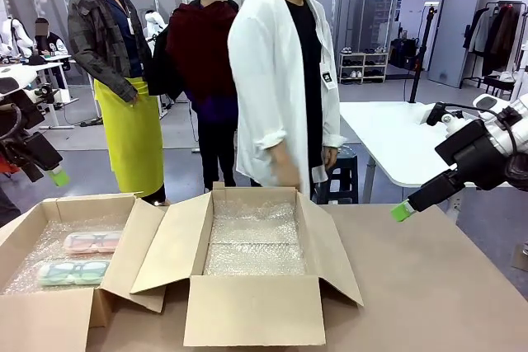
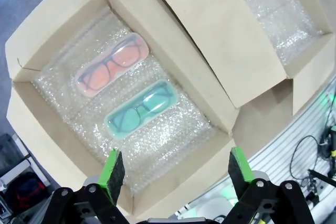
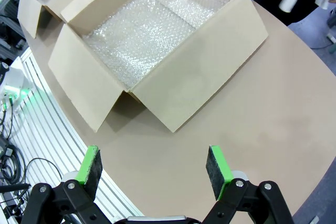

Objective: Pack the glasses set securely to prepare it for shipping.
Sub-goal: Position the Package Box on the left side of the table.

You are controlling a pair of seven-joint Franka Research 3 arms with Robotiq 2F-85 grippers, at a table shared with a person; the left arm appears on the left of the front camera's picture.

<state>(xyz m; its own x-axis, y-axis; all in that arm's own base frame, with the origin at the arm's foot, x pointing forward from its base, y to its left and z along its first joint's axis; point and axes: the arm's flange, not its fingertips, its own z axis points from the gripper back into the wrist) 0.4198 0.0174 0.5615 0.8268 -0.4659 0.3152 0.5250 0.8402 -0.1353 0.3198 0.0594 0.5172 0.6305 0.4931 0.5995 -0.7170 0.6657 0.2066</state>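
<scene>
While both cases, pink (image 2: pixel 112 64) and mint (image 2: pixel 140 109), lay side by side on bubble wrap (image 2: pixel 157 145) in the left box (image 2: pixel 58 19), the left gripper (image 2: pixel 177 170) hung wide open and empty above; light, slick, crushable shells, probably best pinched across the narrow middle

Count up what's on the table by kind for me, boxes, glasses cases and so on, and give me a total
Cardboard boxes: 2, the left box and the middle box
Glasses cases: 2, the pink case and the mint green case, both in the left box
Bubble-wrap linings: 2, one in the left box, one in the middle box
Total: 6
</scene>
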